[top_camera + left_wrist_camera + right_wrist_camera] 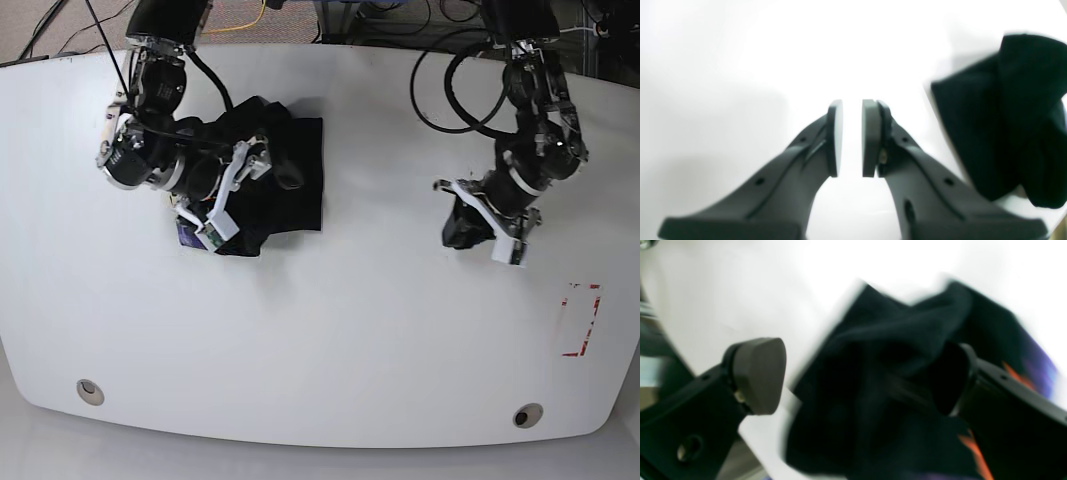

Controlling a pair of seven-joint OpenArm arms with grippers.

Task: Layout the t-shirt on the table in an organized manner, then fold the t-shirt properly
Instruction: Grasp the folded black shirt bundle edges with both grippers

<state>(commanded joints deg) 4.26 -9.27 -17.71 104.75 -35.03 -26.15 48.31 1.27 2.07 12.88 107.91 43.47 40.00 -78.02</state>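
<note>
Red tape rectangle (580, 320) near front right edge of table (350, 330). Left gripper (852, 138) over bare white surface, pads narrowly parted, nothing between. Farther back, right gripper (853, 376) spread wide over crumpled black t-shirt (270, 180), far-left area.

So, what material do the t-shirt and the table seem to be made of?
The t-shirt looks like soft, matte black knit fabric, probably cotton or similar: it bunches into loose folds and gives no shine. The table looks like a hard, smooth white surface with a glossy finish, maybe laminate or plastic: it shows soft reflections and glare in the wrist views. The exact materials cannot be confirmed.
</note>
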